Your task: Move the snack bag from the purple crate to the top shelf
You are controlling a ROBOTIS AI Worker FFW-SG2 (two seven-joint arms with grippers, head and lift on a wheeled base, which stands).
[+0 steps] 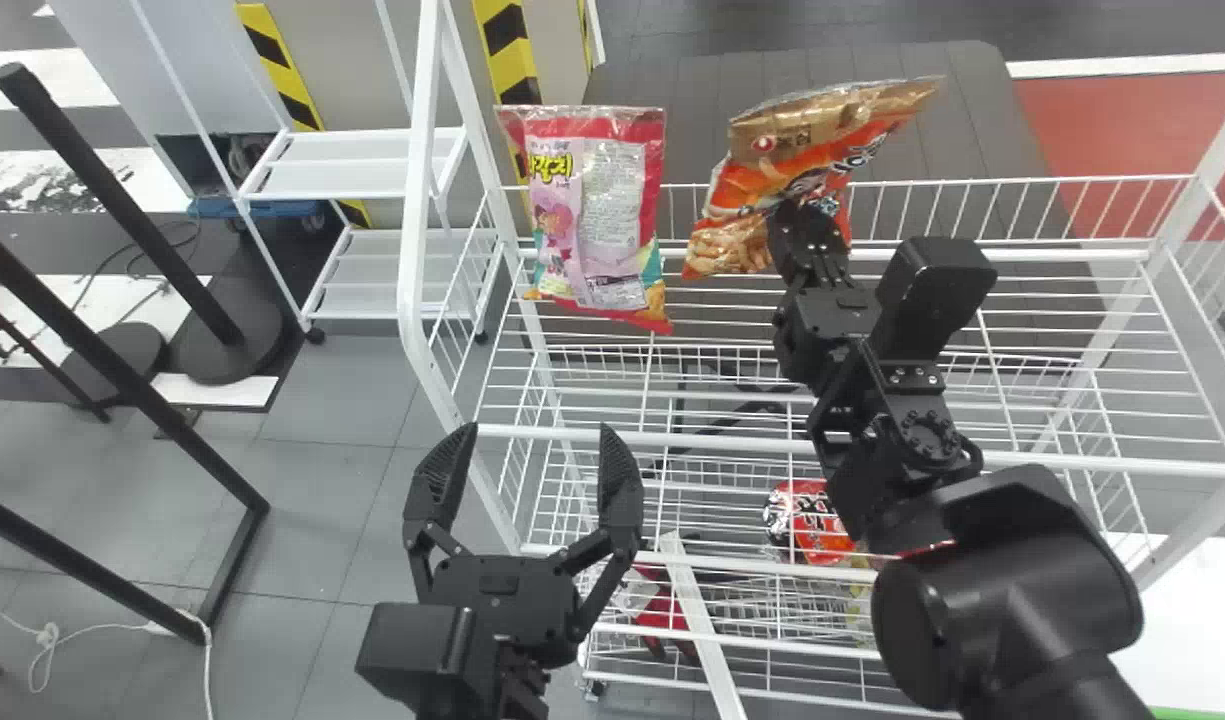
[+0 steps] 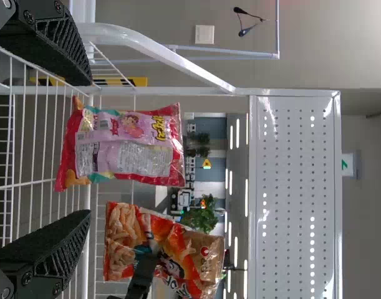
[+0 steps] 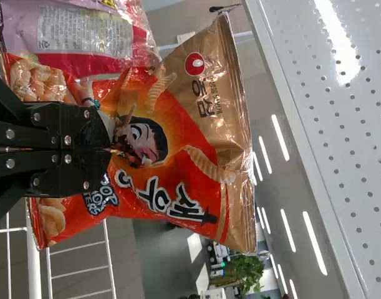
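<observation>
Right end effector (image 1: pixel 807 215): upper centre-right of the head frame, clamped on the orange-and-brown snack bag (image 3: pixel 178 156). Bag leans, gathered at the grip, over the rear part of the white wire top shelf (image 1: pixel 737 441). Cannot tell whether its lower edge bears on the wires.

Risks, as judged:
- Let go at this slant, bag could tip over the low back rail (image 1: pixel 1072 180); the cause would be the lean and the nearness to that edge.
- Slick film creased in the grip may cling on opening, so backing off could drag the bag forward or topple it.
- Too firm a squeeze could crush the snacks.
- A sideways swing could knock the pink snack bag (image 1: pixel 597 215), upright just beside it, upper centre of frame.

Farther out: left end effector (image 1: pixel 538 430), lower centre, parked with fingers apart and nothing between them. White corner post (image 1: pixel 422 160) rises beyond the pink bag, upper left of centre. Perforated white panel (image 2: pixel 296 187) in the left wrist view; would limit lifting if it overhangs, depth unclear. Red package (image 1: pixel 817 520) on a lower level, below centre-right; out of the way.
</observation>
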